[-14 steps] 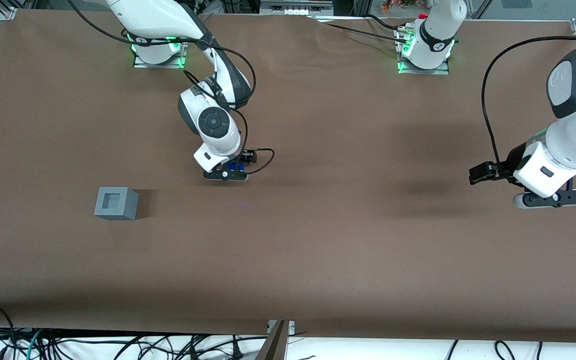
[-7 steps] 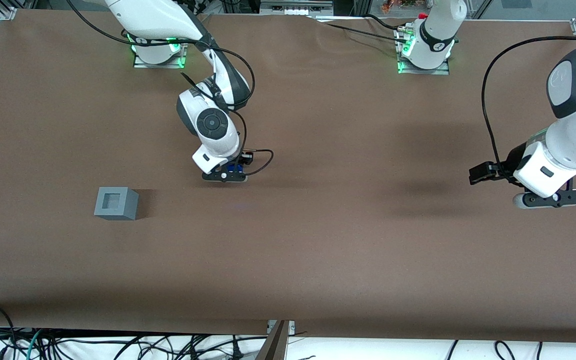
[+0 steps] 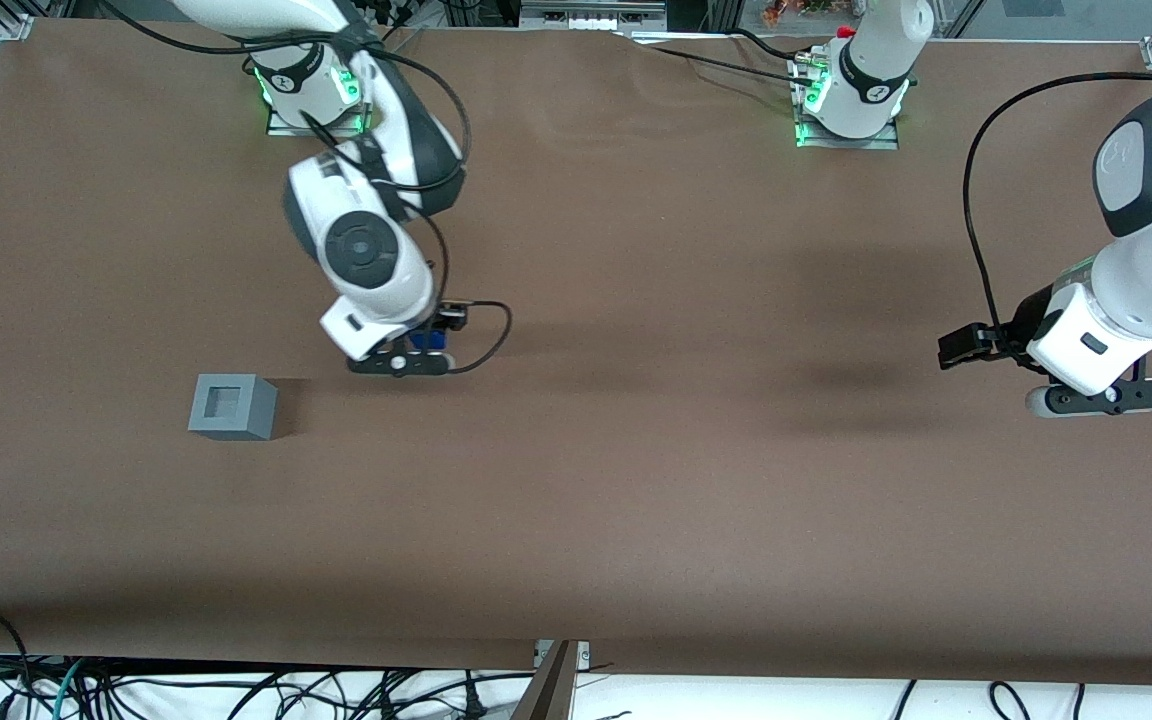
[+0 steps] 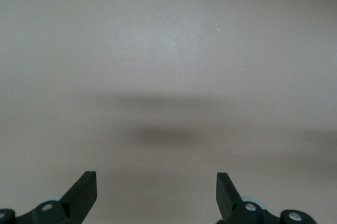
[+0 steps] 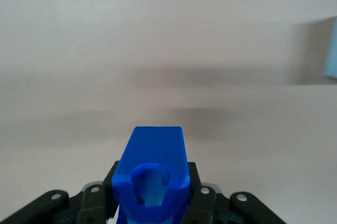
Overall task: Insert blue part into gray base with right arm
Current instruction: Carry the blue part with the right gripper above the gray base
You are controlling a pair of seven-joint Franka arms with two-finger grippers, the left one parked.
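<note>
My right arm's gripper [image 3: 423, 345] hangs above the brown table, shut on the blue part [image 3: 425, 340], which peeks out under the white wrist. In the right wrist view the blue part [image 5: 151, 174] fills the space between the black jaws and points away from the camera. The gray base [image 3: 232, 406], a light-grey cube with a square recess on top, stands on the table nearer the front camera than the gripper and farther toward the working arm's end. A pale edge of the gray base [image 5: 330, 47] shows in the right wrist view.
The brown table [image 3: 636, 480] stretches wide around the base. A black cable [image 3: 481, 335] loops off the working wrist. Cables lie along the table's front edge [image 3: 236, 690].
The right arm has risen and drifted a little toward the gray base, carrying the blue part with it; the gripper is still well away from the cube. The base has not moved.
</note>
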